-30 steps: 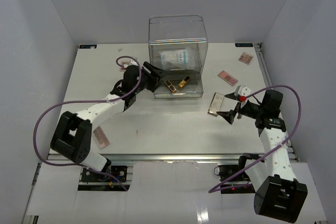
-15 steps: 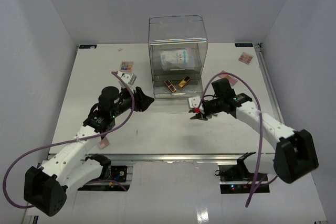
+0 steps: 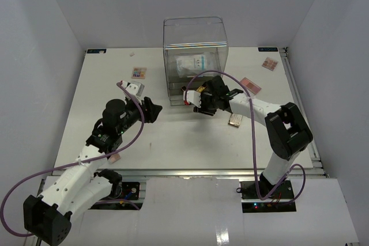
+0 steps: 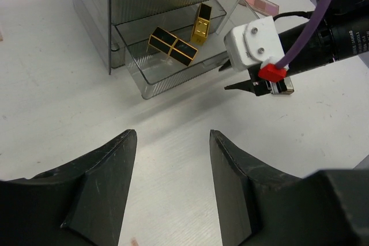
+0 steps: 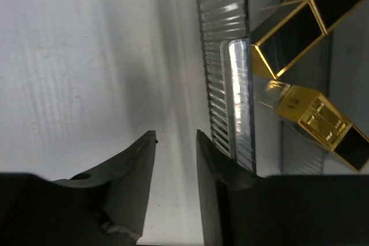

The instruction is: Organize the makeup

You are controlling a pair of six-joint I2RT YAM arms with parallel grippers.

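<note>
Drawer-closing seems the step in hand: the bottom drawer (image 4: pixel 179 77) stands pulled out, two lipstick tubes (image 4: pixel 173 46) lying inside. Right end effector (image 5: pixel 176 142), narrowly parted on nothing, should press the front lip squarely. Left end effector (image 4: pixel 173 142) hovers spread, empty.

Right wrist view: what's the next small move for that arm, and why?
Probably press the right gripper against the clear acrylic drawer to slide it shut: its slightly parted, empty jaws sit just outside the pulled-out front wall, and two black-and-gold lipstick tubes lie inside.

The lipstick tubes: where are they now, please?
Left wrist view, upper centre: the lipstick tubes lie in the open bottom drawer of the clear box.
</note>
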